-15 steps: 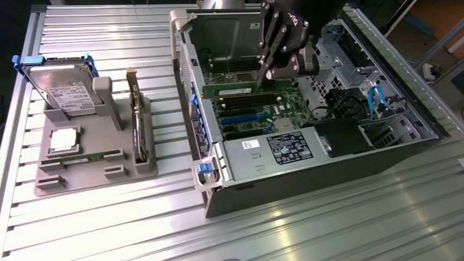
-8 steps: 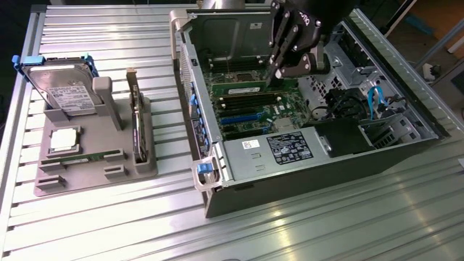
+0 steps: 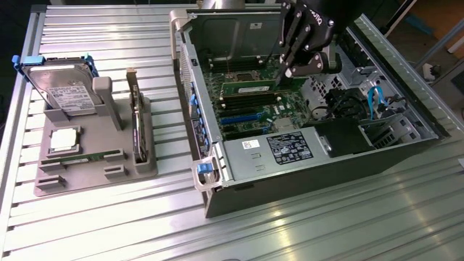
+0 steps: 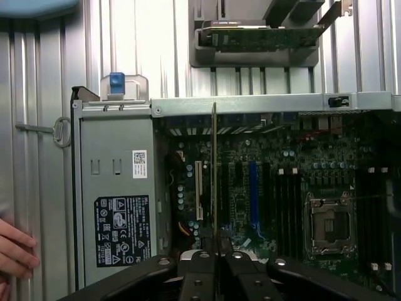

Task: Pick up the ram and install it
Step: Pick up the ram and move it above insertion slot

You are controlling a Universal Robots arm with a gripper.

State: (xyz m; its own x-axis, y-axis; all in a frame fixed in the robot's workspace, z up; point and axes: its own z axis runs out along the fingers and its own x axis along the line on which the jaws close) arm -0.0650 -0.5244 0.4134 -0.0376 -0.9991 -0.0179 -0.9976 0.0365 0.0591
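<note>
My gripper [image 3: 292,72] reaches down into the open computer case [image 3: 210,179] and is shut on the ram [image 3: 254,86], a long green stick with a white label. It grips partway along the stick, which runs level toward the exterior view's left, just over the motherboard [image 3: 254,111]. In the wrist view the ram [image 4: 214,175] shows edge-on as a thin line coming from between the black fingers [image 4: 199,276], over the board's long slots. Whether it touches a slot I cannot tell. Empty black slots sit in the board just beside it.
The power supply [image 3: 286,148] and blue cables [image 3: 375,100] crowd the case. On the exterior view's left a grey holder [image 3: 108,176] carries a hard drive [image 3: 62,89], a processor [image 3: 64,138], an upright card [image 3: 136,128] and another green stick [image 3: 73,159]. A person's hand [image 4: 14,254] rests beside the case.
</note>
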